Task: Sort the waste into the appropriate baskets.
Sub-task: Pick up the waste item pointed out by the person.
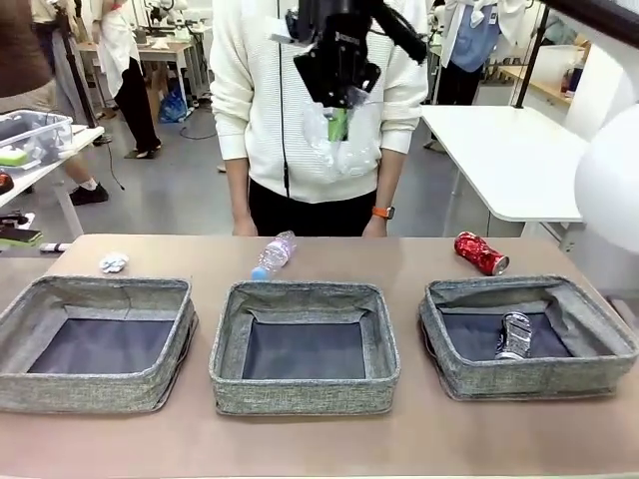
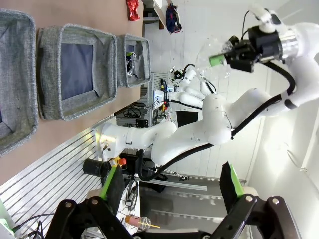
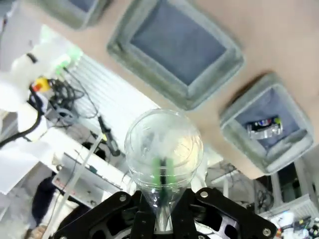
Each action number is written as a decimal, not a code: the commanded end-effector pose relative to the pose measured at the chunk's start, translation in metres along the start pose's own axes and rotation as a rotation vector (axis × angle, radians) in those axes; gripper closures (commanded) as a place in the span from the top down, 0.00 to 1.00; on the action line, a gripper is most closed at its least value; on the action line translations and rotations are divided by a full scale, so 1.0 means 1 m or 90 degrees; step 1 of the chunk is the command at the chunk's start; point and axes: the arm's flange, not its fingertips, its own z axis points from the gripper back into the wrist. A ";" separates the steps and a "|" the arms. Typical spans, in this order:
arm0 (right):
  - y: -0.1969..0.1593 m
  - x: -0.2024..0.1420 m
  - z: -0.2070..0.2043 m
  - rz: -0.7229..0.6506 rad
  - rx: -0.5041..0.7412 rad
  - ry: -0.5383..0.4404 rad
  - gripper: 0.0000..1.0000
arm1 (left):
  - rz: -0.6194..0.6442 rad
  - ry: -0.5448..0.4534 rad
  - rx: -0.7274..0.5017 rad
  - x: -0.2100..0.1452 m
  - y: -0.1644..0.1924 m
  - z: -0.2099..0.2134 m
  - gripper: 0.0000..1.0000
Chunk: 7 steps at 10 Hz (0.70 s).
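Cup (image 3: 163,142) looks light, thin, easily crushed, best held gently at the rim; right gripper (image 1: 337,122) is clenched on it, left gripper (image 2: 169,181) released.

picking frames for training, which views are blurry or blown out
Right wrist view: the grey woven-fabric baskets are smeared soft, the clear plastic cup in the right claw sharper. Left wrist view: glare washes out the wall at lower right. Front view: crisp, evenly lit.

left end effector (image 2: 170,175) spread | right end effector (image 2: 216,59) pinches plastic cup (image 2: 203,54)
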 end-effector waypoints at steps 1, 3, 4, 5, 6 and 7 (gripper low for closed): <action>0.020 0.052 0.123 0.036 -0.010 -0.048 0.02 | -0.014 -0.001 -0.011 0.000 -0.002 0.000 1.00; 0.027 0.035 0.150 -0.063 -0.045 -0.139 0.02 | -0.014 -0.001 -0.011 0.000 -0.002 0.000 1.00; 0.034 0.028 0.162 -0.077 -0.062 -0.182 0.02 | -0.014 -0.001 -0.011 0.000 -0.002 0.000 1.00; 0.043 0.018 0.172 -0.088 -0.081 -0.217 0.02 | -0.014 -0.001 -0.011 0.000 -0.002 0.000 1.00; 0.049 0.010 0.178 -0.096 -0.094 -0.235 0.02 | -0.014 -0.001 -0.011 0.000 -0.002 0.000 1.00; 0.054 0.004 0.178 -0.104 -0.104 -0.257 0.02 | -0.014 -0.001 -0.011 0.000 -0.002 0.000 1.00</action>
